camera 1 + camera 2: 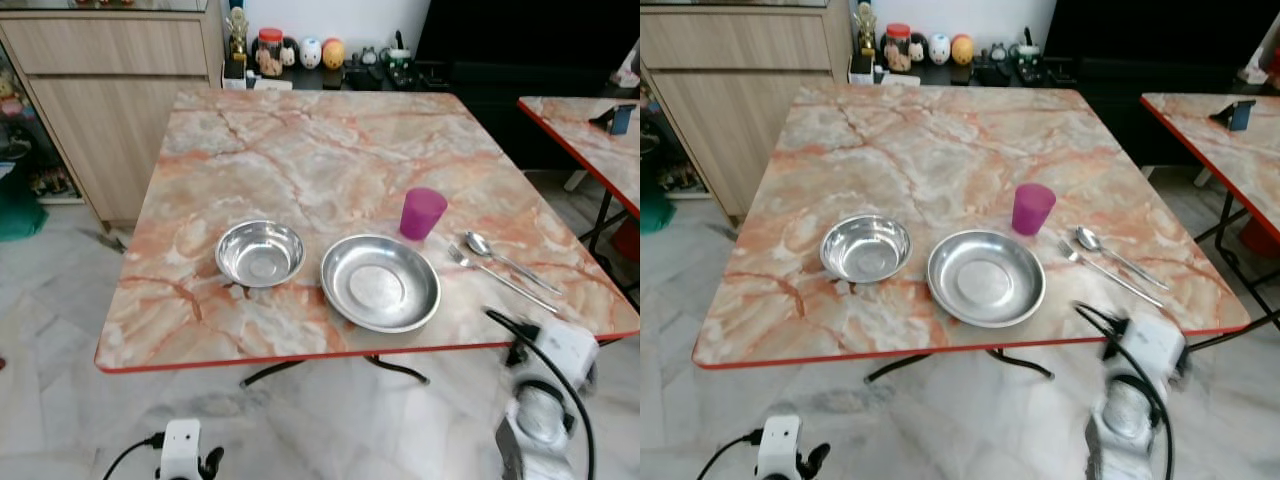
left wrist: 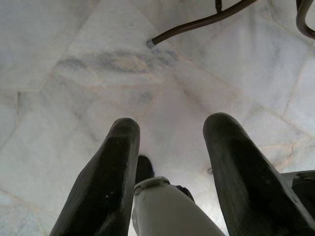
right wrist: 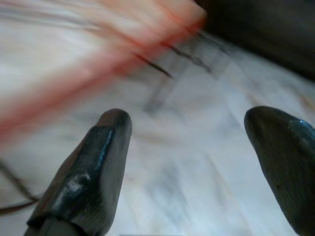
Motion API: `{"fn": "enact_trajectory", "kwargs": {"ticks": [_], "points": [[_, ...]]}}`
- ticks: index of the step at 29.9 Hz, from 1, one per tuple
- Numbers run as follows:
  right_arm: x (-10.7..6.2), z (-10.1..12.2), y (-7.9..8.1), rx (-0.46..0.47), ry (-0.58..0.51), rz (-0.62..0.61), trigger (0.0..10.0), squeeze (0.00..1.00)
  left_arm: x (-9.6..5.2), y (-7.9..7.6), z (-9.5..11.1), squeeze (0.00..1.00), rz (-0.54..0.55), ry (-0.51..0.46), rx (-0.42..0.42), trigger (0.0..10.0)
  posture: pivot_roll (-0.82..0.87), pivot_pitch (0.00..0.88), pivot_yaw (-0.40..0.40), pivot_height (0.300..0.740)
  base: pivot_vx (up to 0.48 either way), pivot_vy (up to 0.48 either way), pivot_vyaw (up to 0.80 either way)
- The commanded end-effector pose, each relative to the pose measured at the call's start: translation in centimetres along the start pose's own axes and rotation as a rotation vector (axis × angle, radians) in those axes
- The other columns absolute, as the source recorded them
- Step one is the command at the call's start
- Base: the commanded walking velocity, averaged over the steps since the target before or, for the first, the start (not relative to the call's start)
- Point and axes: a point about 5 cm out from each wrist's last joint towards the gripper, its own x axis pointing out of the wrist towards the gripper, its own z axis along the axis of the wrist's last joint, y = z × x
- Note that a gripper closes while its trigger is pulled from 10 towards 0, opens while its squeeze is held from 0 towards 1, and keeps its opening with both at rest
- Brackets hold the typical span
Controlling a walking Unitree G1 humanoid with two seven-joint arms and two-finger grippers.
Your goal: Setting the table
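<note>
Two marble tables (image 1: 300, 150), red-edged; pale tiled floor (image 1: 60, 290); wooden cabinet (image 1: 120, 90) behind.

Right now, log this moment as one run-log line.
table: steel bowl, steel plate, purple cup, spoon, fork | left gripper: open, over floor | right gripper: open, at table edge

The right arm (image 1: 545, 395) is smeared by motion at the table's (image 1: 300, 350) near edge, and the right wrist view is blurred behind the fingers. The second table (image 1: 590, 135) is cut off by the picture's edge. The shelf figurines (image 1: 320, 52) are too small to identify.
</note>
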Motion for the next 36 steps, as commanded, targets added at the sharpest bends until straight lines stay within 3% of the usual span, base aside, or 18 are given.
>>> {"fn": "enact_trajectory", "kwargs": {"ticks": [1, 9, 14, 15, 19, 21, 23, 26, 32, 36], "points": [[0.7, -1.3, -1.3, 0.029, 0.111, -0.103, 10.0, 0.0, 0.0, -0.1, -0.2, 0.0, 0.007, 0.019, -0.007, 10.0, -0.06, 0.0, -0.128, 0.74, 0.0, 0.0, 0.0], [0.9, -4.5, -1.5, -0.042, 0.3, -0.116, 10.0, 0.0, -0.1, 0.1, -0.5, 0.0, 0.018, 0.024, -0.018, 10.0, -0.05, 0.0, -0.131, 0.74, 0.0, 0.0, 0.0], [0.5, -7.1, 0.5, -0.135, 0.426, 0.05, 10.0, 0.0, -0.2, 0.2, -0.7, 0.0, 0.021, 0.029, -0.018, 10.0, -0.06, 0.0, -0.122, 0.74, 0.0, 0.0, 0.0], [0.2, -7.9, 1.4, -0.194, 0.453, 0.16, 10.0, 0.0, -0.2, 0.3, -0.7, 0.0, 0.021, 0.03, -0.018, 10.0, -0.06, 0.0, -0.121, 0.74, 0.0, 0.0, 0.0], [-0.2, -8.4, 2.1, -0.24, 0.456, 0.228, 10.0, 0.0, -0.2, 0.3, -0.7, 0.0, 0.022, 0.03, -0.019, 10.0, -0.05, 0.0, -0.117, 0.74, 0.0, 0.0, 0.0], [-1.3, -9.4, 3.5, -0.385, 0.445, 0.416, 10.0, 0.0, -0.2, 0.3, -0.7, 0.0, 0.02, 0.03, -0.016, 10.0, -0.06, 0.0, -0.114, 0.74, 0.0, 0.0, 0.0], [-2.6, -10.2, 4.6, -0.451, 0.436, 0.594, 10.0, 0.0, -0.2, 0.3, -0.6, 0.0, 0.018, 0.03, -0.013, 10.0, -0.06, 0.0, -0.109, 0.74, 0.0, 0.0, 0.0], [-3.6, -10.9, 5.4, -0.504, 0.419, 0.764, 10.0, 0.0, -0.2, 0.3, -0.7, 0.0, 0.017, 0.032, -0.011, 10.0, -0.05, 0.0, -0.106, 0.74, 0.0, 0.0, 0.0], [-4.1, -11.6, 5.1, -0.584, 0.423, 0.794, 10.0, 0.0, -0.2, 0.5, -0.8, 0.0, 0.023, 0.038, -0.012, 10.0, -0.04, 0.0, -0.108, 0.74, 0.0, 0.0, 0.0], [-5.1, -12.6, 5.1, -0.566, 0.44, 0.815, 10.0, 0.0, -0.3, 0.6, -0.9, 0.0, 0.026, 0.045, -0.008, 10.0, -0.04, 0.0, -0.103, 0.74, 0.0, 0.0, 0.0]]}}
